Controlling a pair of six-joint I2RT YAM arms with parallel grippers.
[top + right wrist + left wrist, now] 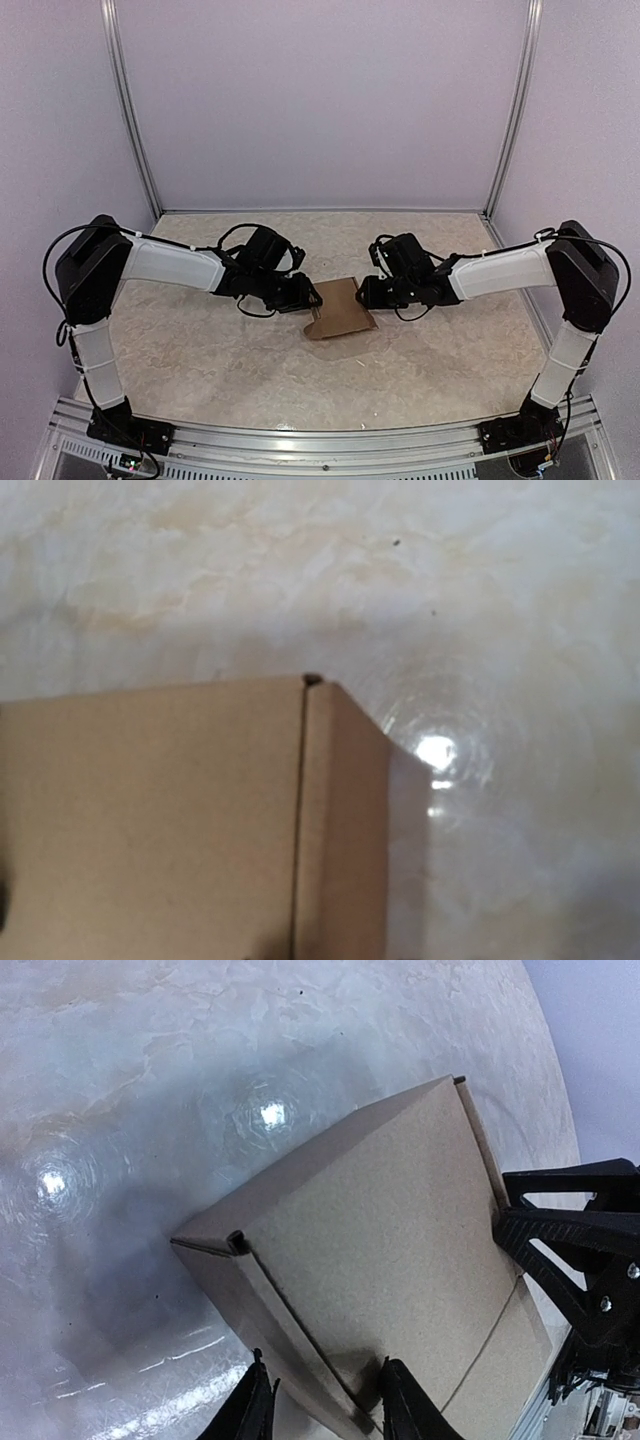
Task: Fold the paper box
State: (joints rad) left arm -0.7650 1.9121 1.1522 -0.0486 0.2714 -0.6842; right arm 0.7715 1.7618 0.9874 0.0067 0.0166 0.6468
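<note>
The paper box [150, 820] sits between the two grippers, one crease running down it, resting on the pale marbled table [450, 600].

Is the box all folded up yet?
Partway. The plain brown cardboard box already shows creased panels folded into a corner. In hand: the left pincer straddles one edge, and the right pincer is at the opposite side. Still to do: closing it up; the views don't show it finished.

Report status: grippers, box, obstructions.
Left gripper straddling an edge of the paper box, grip unconfirmed. Right gripper at opposite edge, closure unclear. Box shows folded walls, on table. No obstruction seen.
</note>
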